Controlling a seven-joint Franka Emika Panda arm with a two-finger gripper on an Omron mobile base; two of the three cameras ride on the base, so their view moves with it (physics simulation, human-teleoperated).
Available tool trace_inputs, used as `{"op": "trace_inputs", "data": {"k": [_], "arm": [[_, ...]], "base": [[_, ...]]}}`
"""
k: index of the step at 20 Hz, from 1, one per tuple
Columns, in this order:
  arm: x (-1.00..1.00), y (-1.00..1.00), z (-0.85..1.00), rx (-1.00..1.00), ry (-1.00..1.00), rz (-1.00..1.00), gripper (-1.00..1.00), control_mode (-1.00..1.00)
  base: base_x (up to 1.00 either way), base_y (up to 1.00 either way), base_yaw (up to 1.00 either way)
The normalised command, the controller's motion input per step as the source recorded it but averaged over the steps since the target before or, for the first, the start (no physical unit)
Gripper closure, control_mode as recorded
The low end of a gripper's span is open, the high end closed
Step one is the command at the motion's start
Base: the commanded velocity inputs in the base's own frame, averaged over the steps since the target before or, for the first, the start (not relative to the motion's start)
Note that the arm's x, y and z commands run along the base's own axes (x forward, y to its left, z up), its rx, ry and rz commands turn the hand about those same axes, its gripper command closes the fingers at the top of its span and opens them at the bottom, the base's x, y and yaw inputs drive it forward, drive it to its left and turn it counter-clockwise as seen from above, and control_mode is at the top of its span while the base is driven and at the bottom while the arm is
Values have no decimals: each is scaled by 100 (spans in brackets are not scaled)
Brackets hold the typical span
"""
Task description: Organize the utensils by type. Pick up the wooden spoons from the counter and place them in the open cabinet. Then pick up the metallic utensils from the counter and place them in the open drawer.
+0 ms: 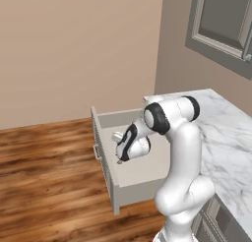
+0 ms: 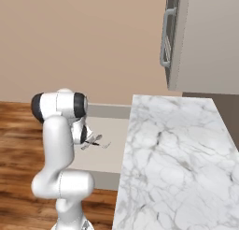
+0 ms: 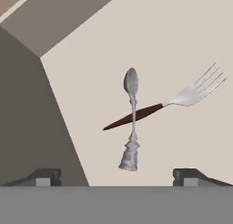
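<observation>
My gripper [image 3: 116, 175] hangs open over the open drawer [image 1: 106, 122], its fingertips far apart with nothing between them. On the drawer's pale floor [image 3: 182, 41] below it, a small silver spoon [image 3: 132, 118] crosses the dark brown handle of a metal fork [image 3: 186, 96]. From the right base view, both utensils [image 2: 101, 144] show as small slivers just beside the gripper [image 2: 89, 141]. The left base view has the gripper [image 1: 119, 156] low inside the drawer. The wooden spoons are out of view.
The white marble counter [image 2: 177, 149] runs along the drawer's right side. A wall cabinet [image 1: 221, 24] hangs above it, its door with a bar handle [image 2: 164, 37]. Wooden floor [image 1: 44, 167] lies left of the drawer. The drawer's grey side wall [image 3: 27, 118] stands close to my left fingertip.
</observation>
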Motion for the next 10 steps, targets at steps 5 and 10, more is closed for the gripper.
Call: {"op": "trace_inputs", "data": {"k": [5, 10], "arm": [[-23, -28, 100, 0, 15, 7, -100, -100], [-64, -38, 100, 0, 27, 3, -100, -100]], "base": [[0, 0, 0], [0, 0, 0]]}}
